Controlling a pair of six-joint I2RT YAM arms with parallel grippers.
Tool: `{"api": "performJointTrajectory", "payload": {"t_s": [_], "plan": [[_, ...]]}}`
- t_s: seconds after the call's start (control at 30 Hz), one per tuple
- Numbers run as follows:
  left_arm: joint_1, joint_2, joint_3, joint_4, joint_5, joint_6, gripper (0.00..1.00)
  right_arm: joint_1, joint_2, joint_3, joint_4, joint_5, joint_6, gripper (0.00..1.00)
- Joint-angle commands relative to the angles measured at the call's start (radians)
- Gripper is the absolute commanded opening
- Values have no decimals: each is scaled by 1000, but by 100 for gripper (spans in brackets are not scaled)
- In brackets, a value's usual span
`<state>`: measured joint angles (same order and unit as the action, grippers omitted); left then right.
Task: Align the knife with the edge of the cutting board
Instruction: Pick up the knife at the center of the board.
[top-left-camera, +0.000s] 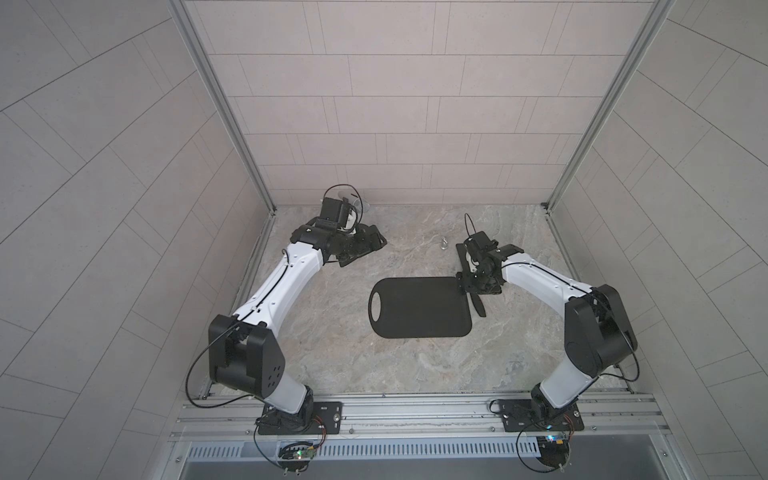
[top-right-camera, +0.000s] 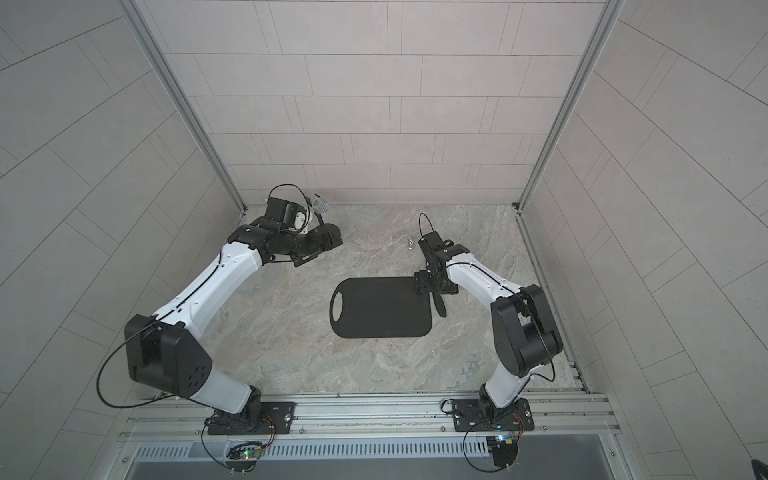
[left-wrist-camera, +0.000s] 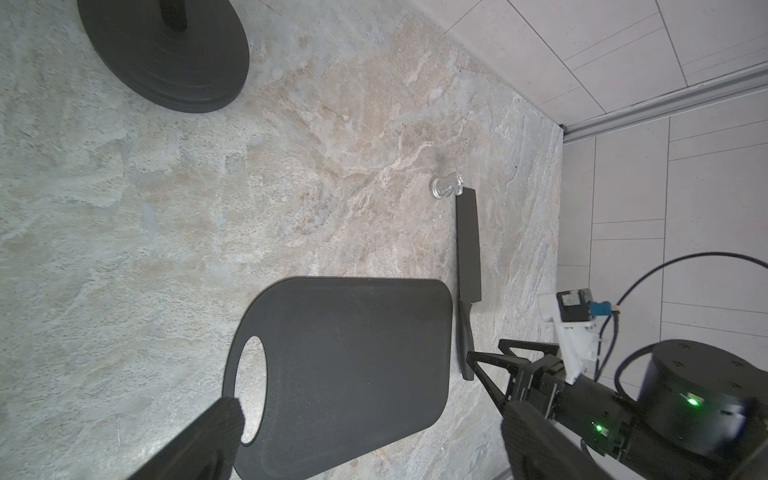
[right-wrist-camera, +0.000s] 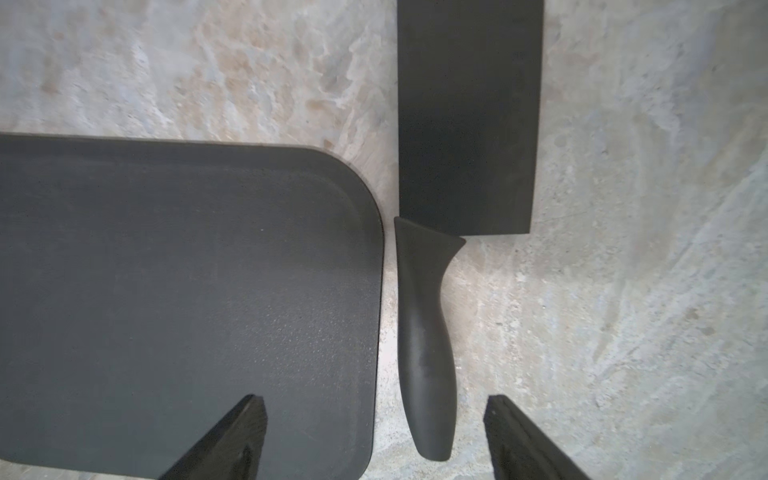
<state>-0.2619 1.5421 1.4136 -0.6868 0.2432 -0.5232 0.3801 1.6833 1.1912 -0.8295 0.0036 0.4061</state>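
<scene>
Cutting board (top-left-camera: 419, 307) laid flat on marble tabletop (top-left-camera: 374, 365), handle hole toward left arm. Knife (right-wrist-camera: 465, 124) laid flat just beside opposite short edge, parallel, narrow gap seen; blade projected past far corner. Right gripper (right-wrist-camera: 374, 401) held over knife handle, fingers spread, nothing gripped. Left gripper (left-wrist-camera: 372, 409) spread wide, empty. Small silver fitting (left-wrist-camera: 446, 189) seen by blade tip; round black base (left-wrist-camera: 166, 54) farthest.

Soft, even light filled the cell in both top views. There was no glare on the stone table (top-left-camera: 415, 365), only faint, soft-edged shadows. Wall tile lines ran straight toward the frame edges, without wide-lens bowing. The cutting board (top-left-camera: 419, 307) read as flat black there. In the right wrist view the knife (right-wrist-camera: 428, 332) was sharp, but the fingers (right-wrist-camera: 232, 440) of the right gripper (right-wrist-camera: 374, 399) were blurry. In the left wrist view the left gripper (left-wrist-camera: 370, 407) blurred too, and a green light (left-wrist-camera: 692, 401) glowed.
</scene>
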Motion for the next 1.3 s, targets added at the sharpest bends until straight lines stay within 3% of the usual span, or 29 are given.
{"api": "performJointTrajectory", "payload": {"t_s": [0.0,0.43,0.93,1.27], "plan": [[2,-17,-11,5,22,17,100,-15,44,19,9,-9,-10,80],[0,-18,-11,6,27,17,100,-75,137,9,53,-16,-10,70],[-2,-17,-11,4,25,18,100,-109,186,40,59,11,-16,50],[-2,-16,-11,6,22,21,100,-123,226,75,52,18,-24,46]]}}
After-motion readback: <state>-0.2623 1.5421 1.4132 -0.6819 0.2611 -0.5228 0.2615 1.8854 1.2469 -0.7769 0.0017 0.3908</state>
